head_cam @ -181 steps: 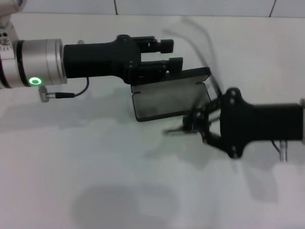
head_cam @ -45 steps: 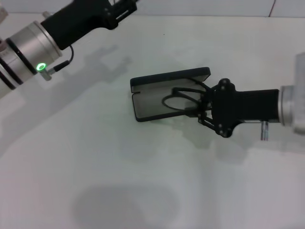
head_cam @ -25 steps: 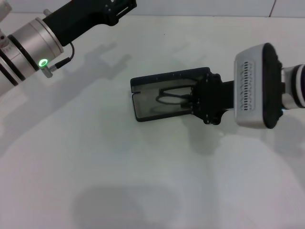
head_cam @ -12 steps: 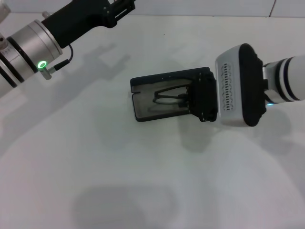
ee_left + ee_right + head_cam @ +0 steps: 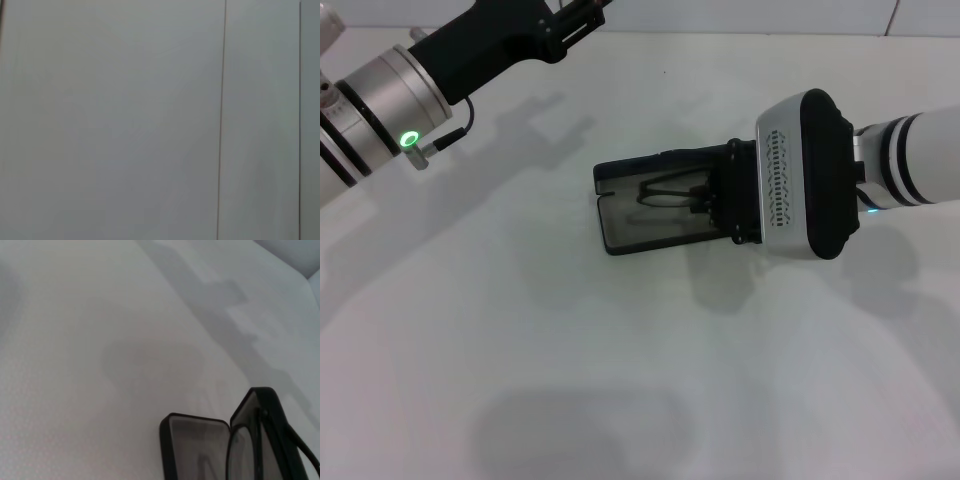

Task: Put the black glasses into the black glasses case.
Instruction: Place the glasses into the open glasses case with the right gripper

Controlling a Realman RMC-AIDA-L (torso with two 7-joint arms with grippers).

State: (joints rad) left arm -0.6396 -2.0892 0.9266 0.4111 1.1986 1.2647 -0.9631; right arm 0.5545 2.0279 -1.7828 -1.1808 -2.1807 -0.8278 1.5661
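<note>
While one black glasses case (image 5: 650, 215) lies open, one black glasses (image 5: 670, 192) inside, seemingly.

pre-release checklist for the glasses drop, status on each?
1. Black glasses case lid open, grey lining facing up: ok.
2. Black glasses over the open case, between lid and tray: ok.
3. Glasses fully seated flat in the tray: cannot tell; in the right wrist view the frame shows against the raised lid.
4. Right gripper at the case's right end, over the tray: ok. Whether it grips the frame: cannot tell.
5. Left gripper raised at the far left of the table, away from the case: ok.
6. Temple arms inside the case outline: cannot tell, hidden by the right gripper.
</note>
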